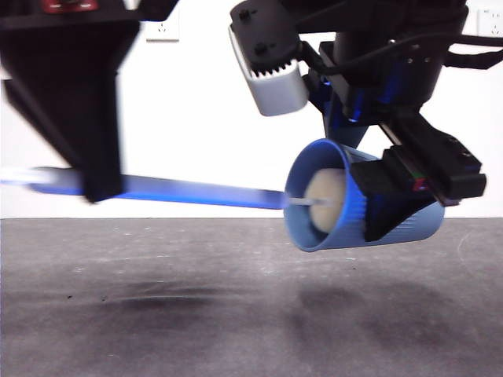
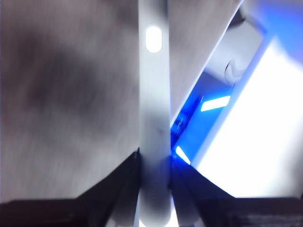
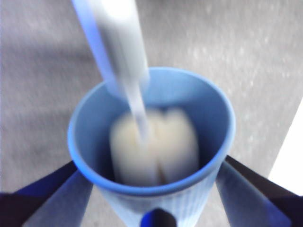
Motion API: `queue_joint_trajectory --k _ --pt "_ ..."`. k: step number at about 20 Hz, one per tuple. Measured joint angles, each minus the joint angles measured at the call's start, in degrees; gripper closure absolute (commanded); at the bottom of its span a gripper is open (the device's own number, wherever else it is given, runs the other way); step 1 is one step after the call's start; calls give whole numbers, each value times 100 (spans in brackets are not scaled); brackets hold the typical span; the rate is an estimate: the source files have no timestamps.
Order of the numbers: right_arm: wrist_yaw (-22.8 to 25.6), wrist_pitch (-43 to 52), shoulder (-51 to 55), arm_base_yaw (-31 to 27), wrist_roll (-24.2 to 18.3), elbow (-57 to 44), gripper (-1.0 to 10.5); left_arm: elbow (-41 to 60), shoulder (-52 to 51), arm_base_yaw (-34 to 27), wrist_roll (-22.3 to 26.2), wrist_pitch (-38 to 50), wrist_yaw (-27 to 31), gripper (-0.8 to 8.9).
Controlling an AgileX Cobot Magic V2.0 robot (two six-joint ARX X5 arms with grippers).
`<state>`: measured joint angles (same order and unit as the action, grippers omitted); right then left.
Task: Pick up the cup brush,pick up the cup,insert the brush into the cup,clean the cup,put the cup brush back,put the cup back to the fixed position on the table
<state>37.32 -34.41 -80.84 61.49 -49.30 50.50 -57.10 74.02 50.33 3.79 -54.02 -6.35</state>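
The blue ribbed cup (image 1: 346, 208) lies on its side in the air above the table (image 1: 236, 314), mouth facing left. My right gripper (image 1: 397, 200) is shut on the cup (image 3: 151, 146) around its body. The cup brush (image 1: 196, 192) is held level by my left gripper (image 1: 98, 184), which is shut on its blue and grey handle (image 2: 154, 118). Its cream sponge head (image 1: 324, 200) is inside the cup, and it shows blurred in the right wrist view (image 3: 154, 144).
A white wall with a socket (image 1: 161, 30) stands behind the table. Both arms' shadows fall on the dark grey tabletop under the cup and brush.
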Motion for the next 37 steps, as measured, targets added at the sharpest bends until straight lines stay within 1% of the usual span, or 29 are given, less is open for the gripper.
queue_joint_trajectory --k 2,4,8,11,15,19,22,26,29,31,33,37 --pt "22 -26 0 -7 2 0 963 0 -146 0 4 -426 256 822" --pt "20 -28 0 -7 7 0 963 0 -350 -2 4 -800 317 822" --pt "20 -33 0 -7 22 0 963 0 -605 -2 -2 -981 319 822" --pt "22 -35 0 -7 22 0 963 0 -553 -2 -2 -791 240 822" --pt "22 -33 0 -4 22 0 963 0 -372 -2 -46 -297 -94 822" --pt "24 -31 0 -4 22 0 963 0 17 -2 -120 267 -181 822" --pt "24 -33 0 -4 24 0 964 0 262 -2 -153 535 -195 822" --pt "39 -35 0 -7 101 0 964 0 376 -2 -195 619 -195 822" --pt "22 -33 0 2 216 0 964 0 363 -2 -195 275 -107 821" --pt "22 -39 0 4 256 0 963 0 282 -2 -190 -260 223 821" --pt "26 -66 0 4 299 2 963 0 63 -2 -190 -695 393 821" --pt "77 -240 0 -68 466 2 963 0 -494 -2 -195 -1067 634 822"
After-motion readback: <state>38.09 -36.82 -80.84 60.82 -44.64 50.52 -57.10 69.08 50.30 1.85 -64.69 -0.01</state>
